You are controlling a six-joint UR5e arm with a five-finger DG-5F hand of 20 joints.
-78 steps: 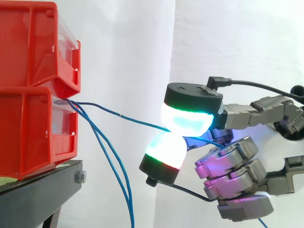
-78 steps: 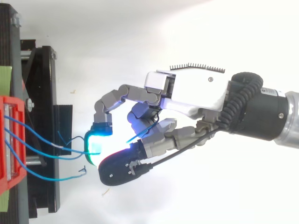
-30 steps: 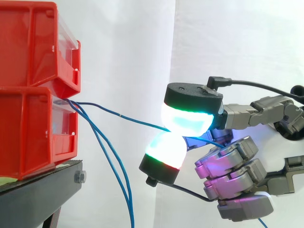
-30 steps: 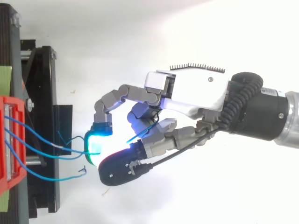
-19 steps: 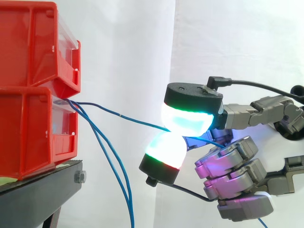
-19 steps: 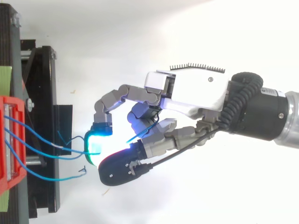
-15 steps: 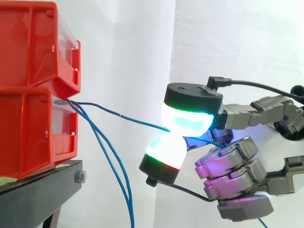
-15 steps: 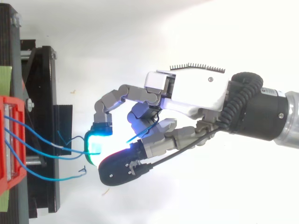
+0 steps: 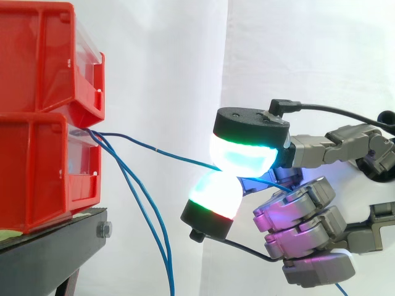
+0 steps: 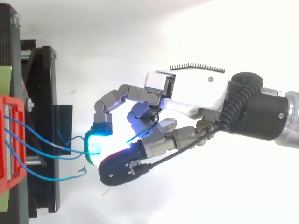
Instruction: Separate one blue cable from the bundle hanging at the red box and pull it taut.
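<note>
Two glowing fingers (image 9: 242, 154) press pad to pad, one above and one below, pinching a single blue cable (image 9: 154, 149) between them. The rest of the hand (image 10: 191, 91) curls loosely behind, holding nothing else that I can make out. Pinching at the pad tips, rather than wrapping the whole hand round, looks meant to keep one strand and leave its neighbours alone. A short blue tail shows behind the pinch, running back toward the palm.

From the pinch the cable climbs leftward in a nearly straight line, with a slight sag. It reaches the front lip of the lower red bin (image 9: 37, 172), where it emerges beneath the upper red bin (image 9: 43, 55). The other blue cables (image 9: 145, 216) drop from the same spot and hang slack, well apart from the held one, so the separation appears done. In my judgement what remains is a small draw away from the bins to take out the last sag. The bins sit on a black stand (image 9: 49, 253) before a white curtain (image 9: 173, 61).
</note>
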